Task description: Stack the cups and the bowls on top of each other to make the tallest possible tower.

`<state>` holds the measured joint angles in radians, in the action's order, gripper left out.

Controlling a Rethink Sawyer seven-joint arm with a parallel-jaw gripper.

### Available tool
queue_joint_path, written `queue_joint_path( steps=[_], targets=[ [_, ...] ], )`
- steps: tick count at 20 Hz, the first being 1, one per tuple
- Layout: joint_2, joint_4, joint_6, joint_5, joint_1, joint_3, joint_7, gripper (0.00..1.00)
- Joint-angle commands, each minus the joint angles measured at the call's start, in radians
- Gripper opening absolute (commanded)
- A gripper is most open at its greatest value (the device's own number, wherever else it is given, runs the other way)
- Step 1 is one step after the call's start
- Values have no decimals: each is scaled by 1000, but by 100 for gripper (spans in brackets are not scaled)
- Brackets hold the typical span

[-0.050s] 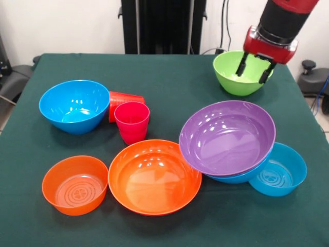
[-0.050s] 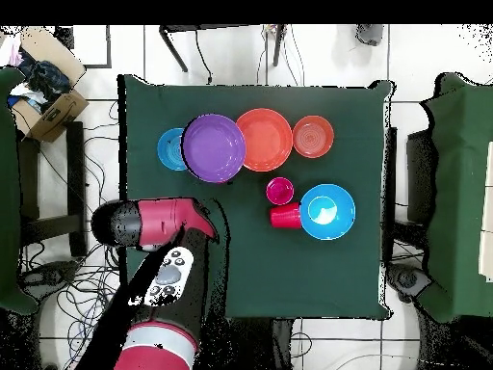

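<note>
Nearest you on the green tabletop (image 1: 169, 77) sit a small ringed-bottom orange bowl (image 1: 75, 184) and a large orange bowl (image 1: 154, 176), touching. To the right, a purple bowl (image 1: 226, 137) rests tilted on a blue bowl (image 1: 234, 178), beside a light blue bowl (image 1: 281, 170). Farther back, a pink cup (image 1: 132, 121) stands upright against a red-orange cup (image 1: 122, 101) lying beside another blue bowl (image 1: 74, 105). Farthest, the end effector (image 1: 254, 69), fingers apart, hangs over the lime green bowl (image 1: 237, 77). No readable writing shows.

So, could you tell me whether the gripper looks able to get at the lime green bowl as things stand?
Probably yes: the gripper hangs open right at the lime green bowl's rim, with nothing between them.
</note>
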<state>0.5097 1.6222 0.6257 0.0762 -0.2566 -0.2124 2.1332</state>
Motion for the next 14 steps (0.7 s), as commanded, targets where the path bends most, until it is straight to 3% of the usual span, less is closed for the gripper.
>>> queue_joint_path(
  steps=[1, 14],
  targets=[
    [-42, 90, -60, -24, 37, 175, -1, 100],
    [-86, 75, -86, -31, 99, 301, -24, 100]
  ],
)
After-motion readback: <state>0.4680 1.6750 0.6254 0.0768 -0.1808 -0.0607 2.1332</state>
